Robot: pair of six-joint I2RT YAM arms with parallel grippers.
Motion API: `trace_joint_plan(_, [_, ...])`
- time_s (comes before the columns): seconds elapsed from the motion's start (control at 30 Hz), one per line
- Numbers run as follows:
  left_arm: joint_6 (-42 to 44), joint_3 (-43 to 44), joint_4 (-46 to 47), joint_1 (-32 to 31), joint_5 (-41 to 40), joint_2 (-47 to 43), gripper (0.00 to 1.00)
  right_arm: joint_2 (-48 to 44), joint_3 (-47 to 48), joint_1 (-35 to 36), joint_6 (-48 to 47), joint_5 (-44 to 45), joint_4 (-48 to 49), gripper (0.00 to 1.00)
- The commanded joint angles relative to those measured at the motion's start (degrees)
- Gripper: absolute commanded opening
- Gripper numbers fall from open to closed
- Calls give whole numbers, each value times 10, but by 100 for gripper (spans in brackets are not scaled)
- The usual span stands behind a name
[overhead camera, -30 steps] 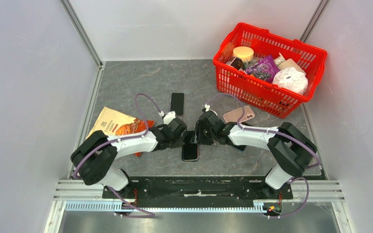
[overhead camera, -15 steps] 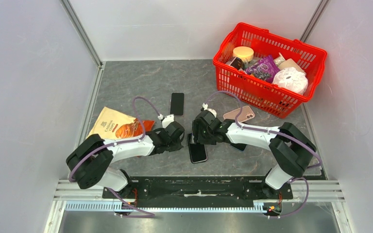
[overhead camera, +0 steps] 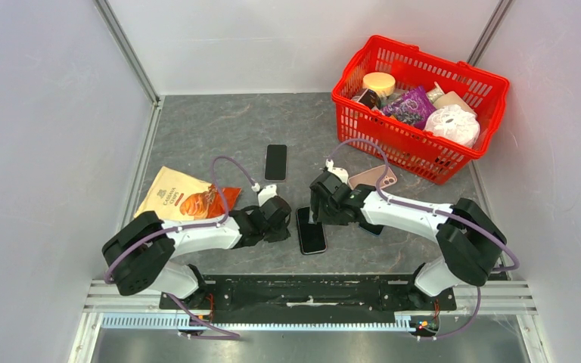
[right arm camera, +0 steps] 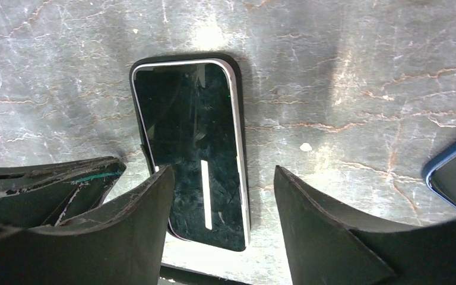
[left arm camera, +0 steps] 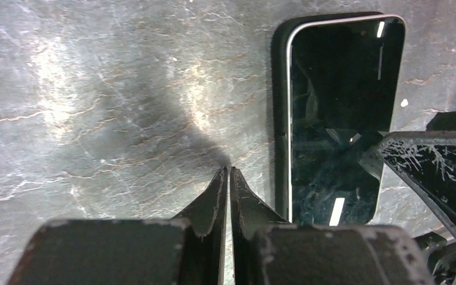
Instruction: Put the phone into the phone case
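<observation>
Grey marbled tabletop (left arm camera: 95,89) | I see my left gripper (left arm camera: 230,178) pinched closed, empty | right gripper (right arm camera: 222,172) spread wide above black-rimmed phone (right arm camera: 190,148) lying flat.

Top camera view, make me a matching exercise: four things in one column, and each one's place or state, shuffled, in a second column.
1. red plastic mesh basket
2. orange chips bag
3. left gripper
4. right gripper

a. jaws open, over the silver-edged black phone
b. far right corner
c. lying flat on the left side
d. jaws shut, empty

Pairs: 1-b, 2-c, 3-d, 4-a
</observation>
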Motion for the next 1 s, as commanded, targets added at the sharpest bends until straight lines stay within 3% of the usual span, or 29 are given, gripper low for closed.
trace_joint_plan(0.0, [-21, 1, 33, -15, 10, -6, 9, -17, -3, -2, 10, 22, -27, 66])
trace_joint_plan(0.17, [-31, 3, 39, -33, 12, 2, 8, -39, -48, 0, 25, -16, -16, 54])
trace_joint_plan(0.33, [-36, 5, 49, -41, 15, 18, 8, -60, -66, 18, 32, -23, -22, 50])
trace_joint_plan(0.97, [-40, 9, 55, -46, 16, 37, 7, -20, -65, 75, 46, -47, -16, 16])
